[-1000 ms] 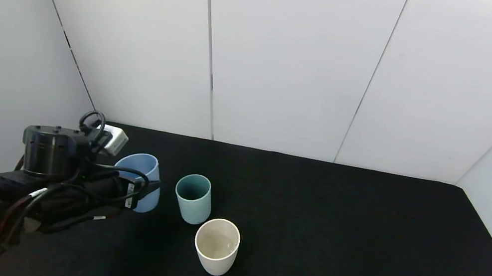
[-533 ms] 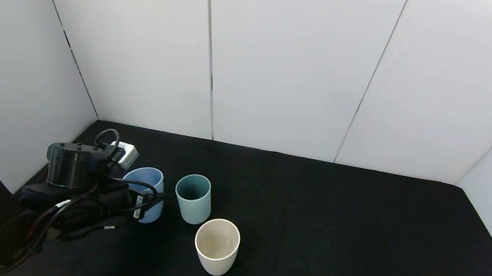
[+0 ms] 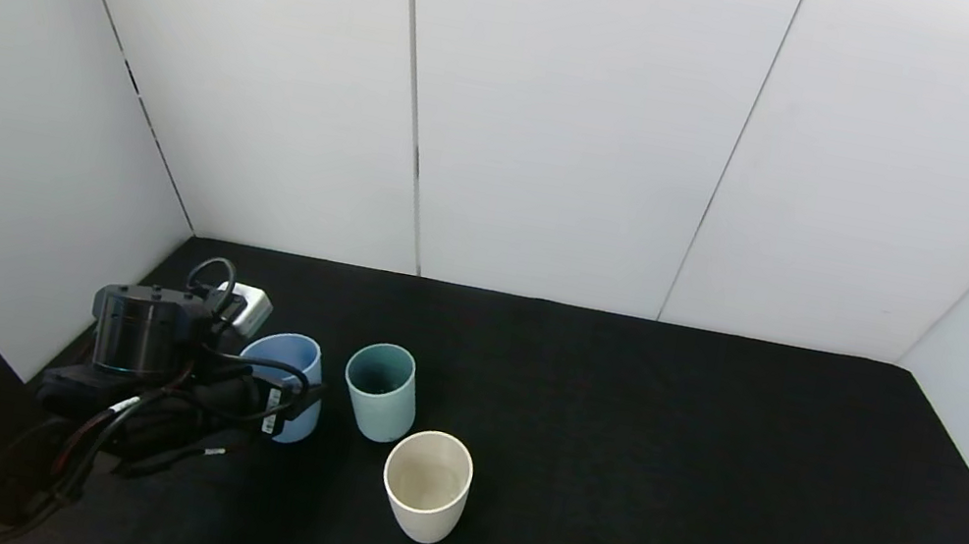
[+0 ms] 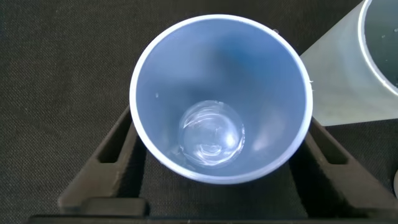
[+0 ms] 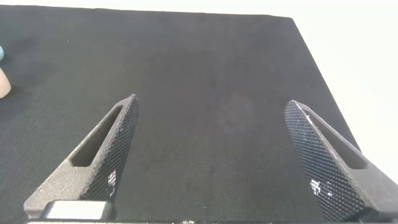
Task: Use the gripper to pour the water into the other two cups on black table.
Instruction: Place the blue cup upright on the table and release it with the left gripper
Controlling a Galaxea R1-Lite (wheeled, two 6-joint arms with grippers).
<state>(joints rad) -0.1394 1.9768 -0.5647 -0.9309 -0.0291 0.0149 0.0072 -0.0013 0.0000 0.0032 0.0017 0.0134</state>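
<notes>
The teal-green cup (image 3: 381,390) and the cream-white cup (image 3: 427,485) both stand upright on the black table (image 3: 705,490), left of its middle. The cream one sits just beside the teal one, at about 5 o'clock from it, not touching. At 9 o'clock from the teal cup is the light blue cup (image 3: 286,377), and the left gripper (image 3: 294,388) has its fingers opening on either side of it. The left wrist view looks straight down into that blue cup (image 4: 221,99): upright, a little water at the bottom, one finger (image 4: 109,158) on each side.

The right gripper (image 5: 217,155) hangs over bare table with its fingers spread wide apart, nothing between them; it doesn't show in the head view.

The tabletop is a matte, cloth-like black, boxed in by plain white wall panels (image 3: 573,108) at the back and both sides.

Compared with a second ago, the left arm has lowered the blue cup. The other two cups haven't budged.
</notes>
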